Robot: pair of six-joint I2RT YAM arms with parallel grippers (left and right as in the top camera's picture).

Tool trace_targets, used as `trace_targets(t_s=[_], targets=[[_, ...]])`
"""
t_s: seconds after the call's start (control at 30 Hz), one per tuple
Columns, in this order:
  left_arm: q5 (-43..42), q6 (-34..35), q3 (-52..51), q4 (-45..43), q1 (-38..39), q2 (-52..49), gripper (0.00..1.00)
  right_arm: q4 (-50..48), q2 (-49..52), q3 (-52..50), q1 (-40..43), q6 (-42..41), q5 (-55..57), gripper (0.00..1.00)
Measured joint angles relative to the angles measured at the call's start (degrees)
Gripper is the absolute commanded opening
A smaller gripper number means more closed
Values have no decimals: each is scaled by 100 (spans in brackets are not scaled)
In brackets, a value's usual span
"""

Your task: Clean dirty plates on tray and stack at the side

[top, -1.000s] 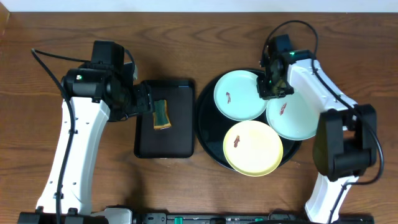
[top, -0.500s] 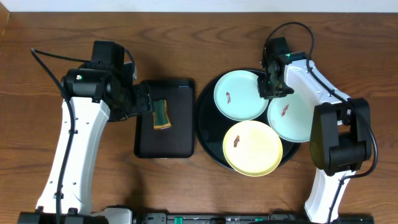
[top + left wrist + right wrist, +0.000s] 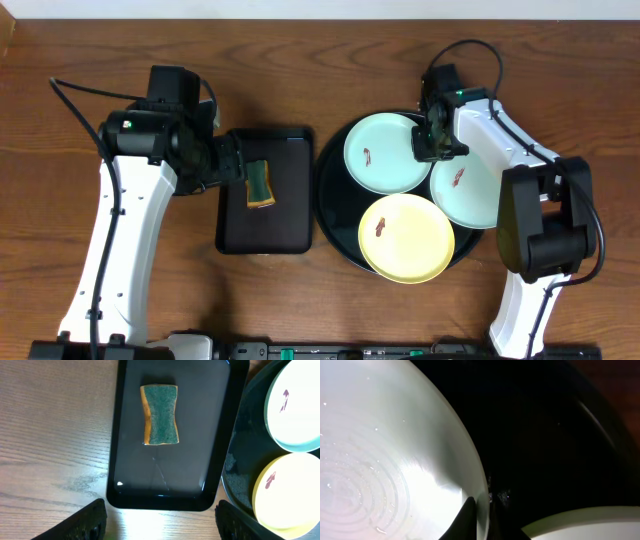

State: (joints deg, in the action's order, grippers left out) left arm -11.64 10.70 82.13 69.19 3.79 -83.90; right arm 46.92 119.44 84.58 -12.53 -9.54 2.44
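While the left gripper (image 3: 160,522) is held wide open above the green-and-yellow sponge (image 3: 160,415) on the small rectangular black tray (image 3: 200,460), the rim of a pale mint-green round plastic plate (image 3: 385,460) is pinched by the right gripper (image 3: 481,512); that plate is seen lying on the large round glossy black tray (image 3: 330,205).

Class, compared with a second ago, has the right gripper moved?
Yes: the right gripper has moved down over the round tray, toward the upper-left mint-green plate.
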Motion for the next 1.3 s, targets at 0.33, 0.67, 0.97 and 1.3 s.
trace_targets(t_s=[0.33,0.67,0.97,1.3], targets=[[44,114,-70,-111,2,0,60,-216,-4,-4,-13,-68,-129,1],[262,496,-1078,-719,70,0,67,-219,-4,-4,-13,-68,-138,1],[549,632,-1729,-1917,946,-149,67,-216,-4,-4,-13,-68,-155,1],[1211,848,-1849,-2457,1165,-1381,67,-214,-4,-4,-13,-68,-162,1]])
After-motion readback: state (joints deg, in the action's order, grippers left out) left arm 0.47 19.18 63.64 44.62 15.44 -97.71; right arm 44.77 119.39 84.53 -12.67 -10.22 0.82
